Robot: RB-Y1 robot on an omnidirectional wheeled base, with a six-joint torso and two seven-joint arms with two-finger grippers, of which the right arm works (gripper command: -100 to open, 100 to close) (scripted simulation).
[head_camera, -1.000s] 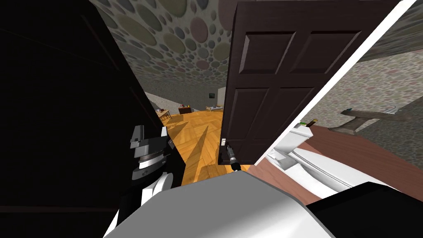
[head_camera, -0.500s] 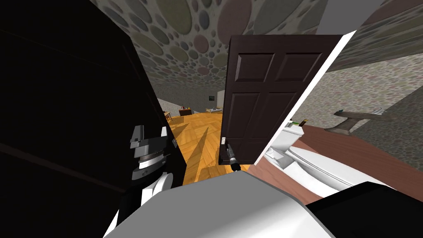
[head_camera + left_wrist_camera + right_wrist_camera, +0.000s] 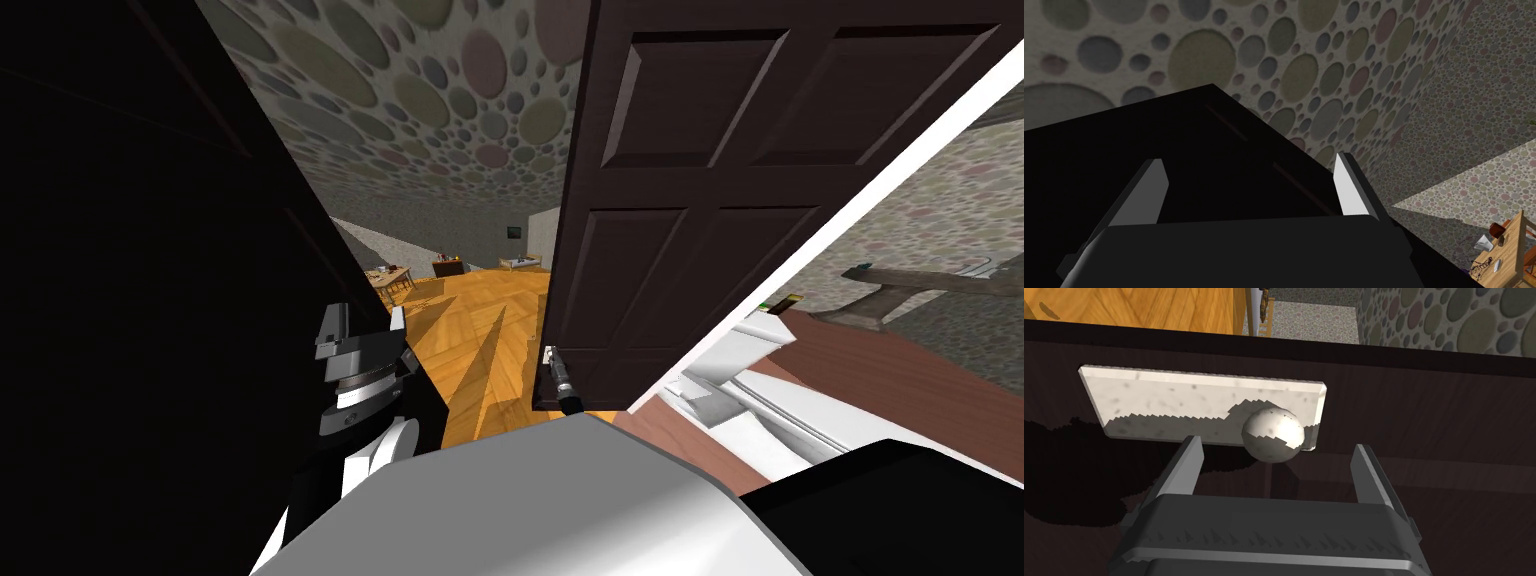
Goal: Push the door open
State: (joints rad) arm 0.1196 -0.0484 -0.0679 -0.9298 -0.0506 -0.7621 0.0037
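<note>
The dark brown panelled door (image 3: pixel 680 200) stands ajar, with a wood-floored room visible past its free edge. My right gripper (image 3: pixel 552 362) is at that edge, by the knob. In the right wrist view the right gripper (image 3: pixel 1277 444) is open, one finger on each side of the white speckled knob (image 3: pixel 1273 434); the fingers do not touch it. The knob sits on a white plate (image 3: pixel 1174 405). My left gripper (image 3: pixel 365 325) is raised beside a dark surface (image 3: pixel 150 300) on the left. The left gripper (image 3: pixel 1247 161) is open and holds nothing.
A white door frame (image 3: pixel 860 190) runs diagonally to the right of the door. Beyond it are a white toilet (image 3: pixel 770 395) and a red-brown floor (image 3: pixel 890 370). Through the gap lie an orange wood floor (image 3: pixel 480 320) and distant small tables (image 3: pixel 392 278).
My right gripper has opened wide around the knob. The head view pulled back and then came close again; the door stands much as it did a second ago.
</note>
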